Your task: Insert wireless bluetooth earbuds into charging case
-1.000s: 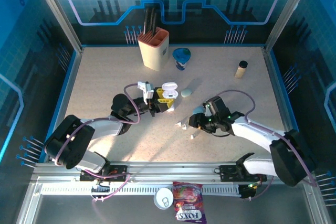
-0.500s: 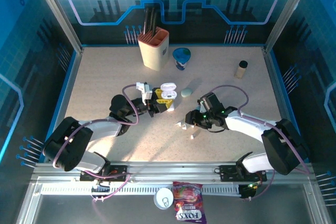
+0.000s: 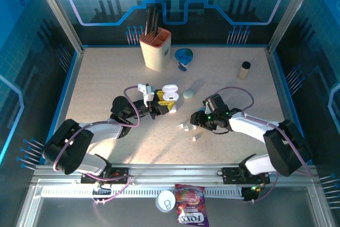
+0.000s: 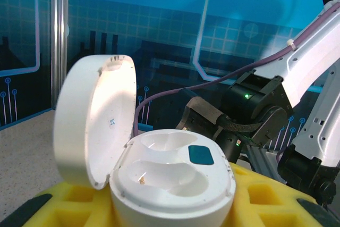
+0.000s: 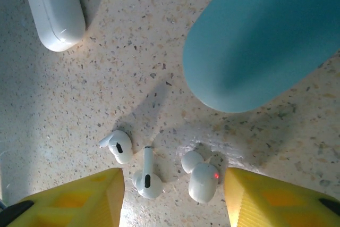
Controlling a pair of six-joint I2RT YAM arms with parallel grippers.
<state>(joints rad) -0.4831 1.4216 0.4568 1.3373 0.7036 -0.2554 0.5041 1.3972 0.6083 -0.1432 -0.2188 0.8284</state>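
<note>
White arm links (image 3: 103,128), black joints (image 3: 69,147), purple cables (image 4: 265,58), yellow gripper pads (image 5: 74,198), green LED (image 4: 247,95).

Left gripper (image 3: 162,106) clamped on charging case (image 4: 170,176); right gripper (image 5: 174,198) low, jaws apart, pointing down.

Glossy white plastic earbuds (image 5: 147,176), speckled matt tabletop (image 5: 159,51)

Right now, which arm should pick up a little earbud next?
Right. The right tool hangs open over the table, its yellow fingers either side of the white earbuds. The left tool is busy gripping the open charging case, farther from them.
</note>
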